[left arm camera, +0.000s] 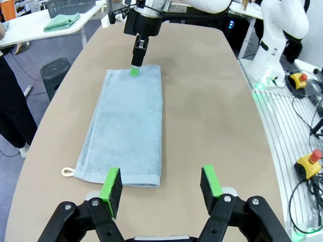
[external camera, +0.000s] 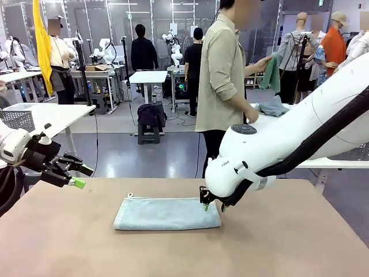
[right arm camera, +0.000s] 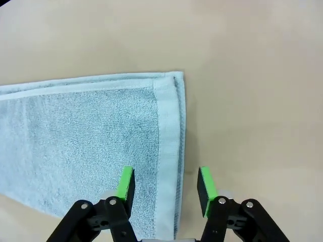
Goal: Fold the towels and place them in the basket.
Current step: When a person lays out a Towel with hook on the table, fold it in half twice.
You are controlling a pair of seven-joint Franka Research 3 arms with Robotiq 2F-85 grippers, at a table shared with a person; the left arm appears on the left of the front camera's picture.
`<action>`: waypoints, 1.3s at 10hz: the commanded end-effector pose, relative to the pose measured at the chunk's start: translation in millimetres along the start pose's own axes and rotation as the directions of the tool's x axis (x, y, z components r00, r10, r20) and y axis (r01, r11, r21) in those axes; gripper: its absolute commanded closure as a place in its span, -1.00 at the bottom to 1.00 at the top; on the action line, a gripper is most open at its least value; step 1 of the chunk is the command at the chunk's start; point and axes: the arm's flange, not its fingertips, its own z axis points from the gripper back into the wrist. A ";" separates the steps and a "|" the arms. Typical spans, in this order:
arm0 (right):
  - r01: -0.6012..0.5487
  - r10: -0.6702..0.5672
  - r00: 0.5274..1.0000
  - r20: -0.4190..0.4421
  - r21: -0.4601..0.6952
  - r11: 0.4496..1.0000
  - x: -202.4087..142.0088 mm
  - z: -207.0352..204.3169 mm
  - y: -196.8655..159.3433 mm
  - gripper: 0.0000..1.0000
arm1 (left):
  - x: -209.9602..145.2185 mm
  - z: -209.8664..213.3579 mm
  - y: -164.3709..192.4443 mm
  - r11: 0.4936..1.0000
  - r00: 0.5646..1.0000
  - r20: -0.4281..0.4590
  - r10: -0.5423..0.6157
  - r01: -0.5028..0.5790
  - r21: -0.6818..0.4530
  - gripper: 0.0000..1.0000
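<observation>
Across the middle of the tabletop (external camera: pixel 277 242) a pale blue towel (external camera: pixel 167 213) is lying flat, folded into a long strip, with its hanging loop (left arm camera: pixel 66 172) at the left end. Right jaws are standing released over the right short end, one green pad (right arm camera: pixel 126 184) above the terry and the other past the hem over bare tabletop; nothing gripped yet. Left jaws are hanging wide and empty, aimed at the loop end, clear of the cloth.

I'm judging the towel light, limp and grippy. It is likely going to sag and drag rather than slide, and a pinch on one layer risks peeling the fold apart. I'm reckoning the stitched hem at the corner is the place to take hold, catching both layers together, with the loop end lifted to match.

Basket (external camera: pixel 17 120) is sitting on a white side table (external camera: pixel 63 115) off to the left, well apart from the towel.
</observation>
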 end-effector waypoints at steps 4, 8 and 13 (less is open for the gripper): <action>0.053 -0.053 0.999 0.013 -0.026 0.998 5.0 -11.7 9.5 0.10 | 2.6 0.7 -2.8 1.000 1.000 0.006 0.007 -0.007 0.005 -0.59; 0.057 -0.058 0.998 -0.014 -0.026 0.998 6.0 -18.0 4.3 0.85 | 2.6 0.7 -2.8 1.000 1.000 0.006 0.007 -0.007 0.005 -0.59; 0.065 -0.066 0.997 -0.033 -0.045 0.997 4.7 -17.5 0.0 1.00 | 2.6 0.7 -2.8 1.000 1.000 0.006 0.007 -0.007 0.005 -0.59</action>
